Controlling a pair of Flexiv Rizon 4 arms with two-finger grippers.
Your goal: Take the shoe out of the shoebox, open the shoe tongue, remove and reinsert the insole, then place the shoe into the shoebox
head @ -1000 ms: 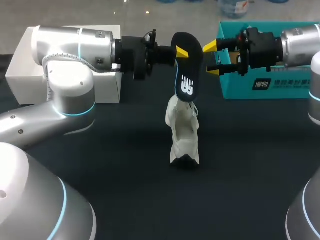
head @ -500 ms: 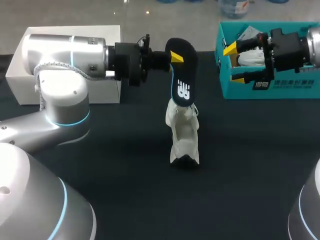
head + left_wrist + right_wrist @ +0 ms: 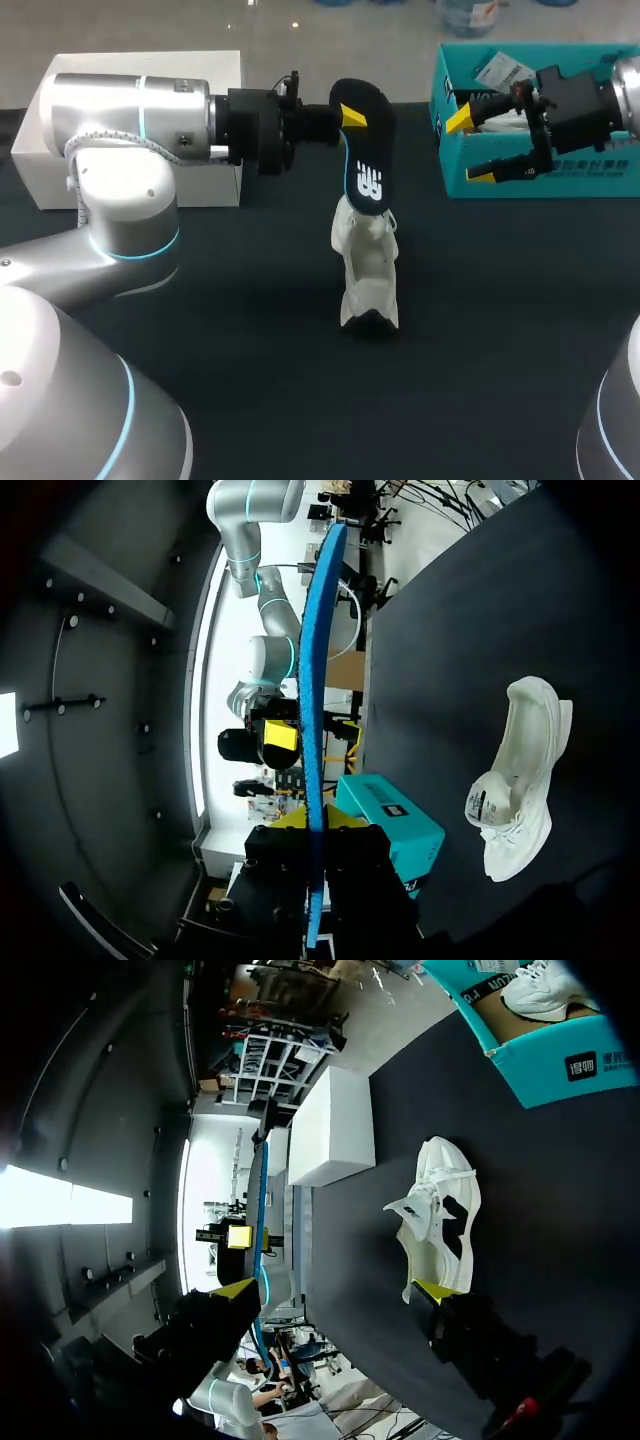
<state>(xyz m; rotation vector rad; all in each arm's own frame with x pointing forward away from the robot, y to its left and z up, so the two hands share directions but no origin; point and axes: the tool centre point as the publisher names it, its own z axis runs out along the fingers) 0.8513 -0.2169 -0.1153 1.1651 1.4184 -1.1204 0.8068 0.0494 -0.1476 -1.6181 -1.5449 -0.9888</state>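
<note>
Left pincer tight on the insole above the shoe; right pincer wide apart.

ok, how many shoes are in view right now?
2. One white shoe on the table's middle, under the insole; a second shoe lies in the teal shoebox, only partly showing. The box could hide more.

Pulled the right gripper away from the insole and off to the teal shoebox at its own side, then eased it a little lower in the head view. Shifted the insole, pinched in the left gripper, slightly toward the left arm's side.
</note>
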